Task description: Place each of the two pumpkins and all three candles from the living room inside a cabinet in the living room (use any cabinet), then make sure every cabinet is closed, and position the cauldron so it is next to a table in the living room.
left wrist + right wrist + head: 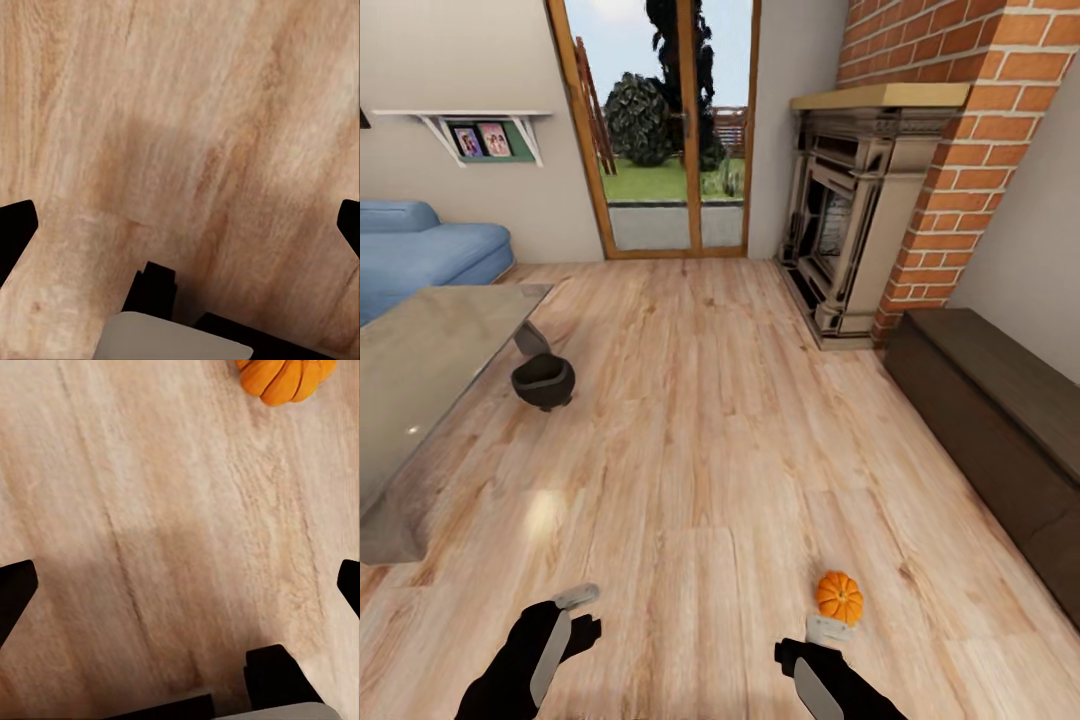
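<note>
Wooden floor (710, 430) carries a pumpkin (840, 596) at lower right; rigid, probably light, best grasped across its ribbed sides; right end effector (180, 585) spread wide.

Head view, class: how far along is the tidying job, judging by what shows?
Done: the squat black cauldron sits beside the grey-green low table. In hand: nothing; the right gripper hangs near the orange ribbed pumpkin on the floor. Left: stowing it in the dark brown cabinet.

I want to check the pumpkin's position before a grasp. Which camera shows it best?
The head view: the whole pumpkin sits on the floor just beyond the right gripper. The right wrist view catches part of it, cut by the frame.
</note>
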### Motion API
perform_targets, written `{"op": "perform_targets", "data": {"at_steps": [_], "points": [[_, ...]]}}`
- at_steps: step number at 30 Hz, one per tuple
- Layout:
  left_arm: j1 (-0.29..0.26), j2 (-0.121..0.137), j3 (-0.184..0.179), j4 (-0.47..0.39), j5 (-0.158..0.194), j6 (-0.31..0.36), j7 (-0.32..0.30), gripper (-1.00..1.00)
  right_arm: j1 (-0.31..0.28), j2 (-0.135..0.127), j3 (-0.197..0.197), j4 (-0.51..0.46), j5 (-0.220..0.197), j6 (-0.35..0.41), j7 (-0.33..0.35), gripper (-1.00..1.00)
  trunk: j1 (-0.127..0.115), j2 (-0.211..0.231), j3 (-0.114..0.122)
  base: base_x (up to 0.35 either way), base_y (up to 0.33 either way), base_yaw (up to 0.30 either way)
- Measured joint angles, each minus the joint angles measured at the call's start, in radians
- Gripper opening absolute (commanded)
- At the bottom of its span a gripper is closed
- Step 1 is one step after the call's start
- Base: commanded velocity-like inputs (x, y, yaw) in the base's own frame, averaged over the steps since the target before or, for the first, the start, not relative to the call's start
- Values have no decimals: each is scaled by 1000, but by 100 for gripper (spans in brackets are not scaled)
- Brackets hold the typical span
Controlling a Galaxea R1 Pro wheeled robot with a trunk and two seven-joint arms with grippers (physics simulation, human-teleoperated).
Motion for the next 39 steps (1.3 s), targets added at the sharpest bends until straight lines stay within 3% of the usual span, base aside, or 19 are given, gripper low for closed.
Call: {"op": "perform_targets", "data": {"at_steps": [12, 23, 39], "points": [[0, 4, -3, 0, -3, -5, -66, 100, 0, -2, 0, 0, -3, -29, 6, 100, 0, 0, -2, 222, 208, 8], [0, 4, -3, 0, -4, -7, -68, 100, 0, -2, 5, 0, -3, -35, 6, 100, 0, 0, -2, 316, 29, -109], [0, 4, -3, 0, -3, -8, -68, 100, 0, -2, 20, 0, -3, -39, 6, 100, 0, 0, 0, 290, 167, -2]]}}
